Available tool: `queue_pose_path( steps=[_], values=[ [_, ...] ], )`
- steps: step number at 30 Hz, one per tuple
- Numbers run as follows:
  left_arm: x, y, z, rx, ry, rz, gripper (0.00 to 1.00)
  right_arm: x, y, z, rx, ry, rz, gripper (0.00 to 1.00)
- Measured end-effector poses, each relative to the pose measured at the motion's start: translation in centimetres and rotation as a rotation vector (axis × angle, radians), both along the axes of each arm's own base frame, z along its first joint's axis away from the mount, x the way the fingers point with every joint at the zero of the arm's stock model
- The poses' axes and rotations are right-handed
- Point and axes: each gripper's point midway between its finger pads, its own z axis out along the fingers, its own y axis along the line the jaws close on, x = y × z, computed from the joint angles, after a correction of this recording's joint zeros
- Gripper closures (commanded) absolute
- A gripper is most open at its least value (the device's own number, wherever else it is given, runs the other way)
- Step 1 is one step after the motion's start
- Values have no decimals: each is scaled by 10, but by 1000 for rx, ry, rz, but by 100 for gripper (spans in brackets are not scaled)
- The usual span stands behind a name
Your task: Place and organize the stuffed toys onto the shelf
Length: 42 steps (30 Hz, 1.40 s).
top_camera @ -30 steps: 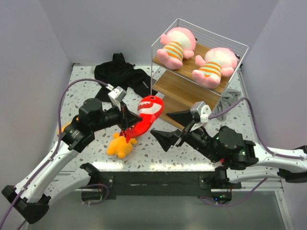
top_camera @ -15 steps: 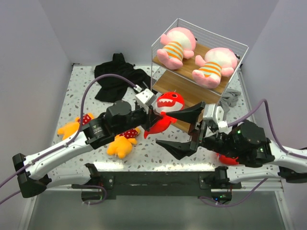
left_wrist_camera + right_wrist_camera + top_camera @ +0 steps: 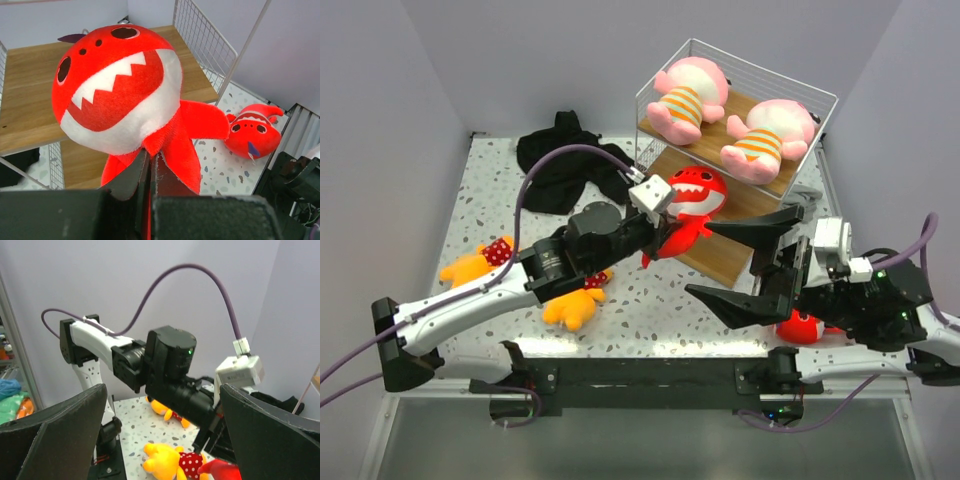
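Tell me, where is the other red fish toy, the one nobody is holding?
The loose red fish toy lies on the speckled table at the near right of the overhead view, half hidden under the right arm, in front of the shelf.

The red fish toy [image 3: 120,85] pinched in the left gripper [image 3: 150,162] is soft, fuzzy plush, with a smoother white fabric mouth. The gripper's jaws are matt black plastic. Just beyond the toy, the shelf [image 3: 30,100] has light wooden boards, smooth and matt with faint grain, framed in thin white coated wire. Below and to this gripper's right, a second red plush fish [image 3: 252,135] lies on the table [image 3: 225,170], smooth and speckled like stone. The wide-spread right gripper [image 3: 698,260] is the same matt black plastic.
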Motion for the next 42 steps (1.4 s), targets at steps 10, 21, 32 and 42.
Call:
queue_pose_path(
  steps=[10,21,32,42],
  values=[
    [22,-39,-33,66,3,-5,100,-1,-22,19,84,-18,-6,2],
    [34,-64,-20,26,-46,-16,100,-2,-35,13,116,-20,-5,1],
    [43,-81,-23,26,-90,-29,100,-2,-37,18,134,-22,-8,1],
    [49,-92,-22,6,-111,-31,47,-2,-36,18,141,-24,-9,1]
  ],
)
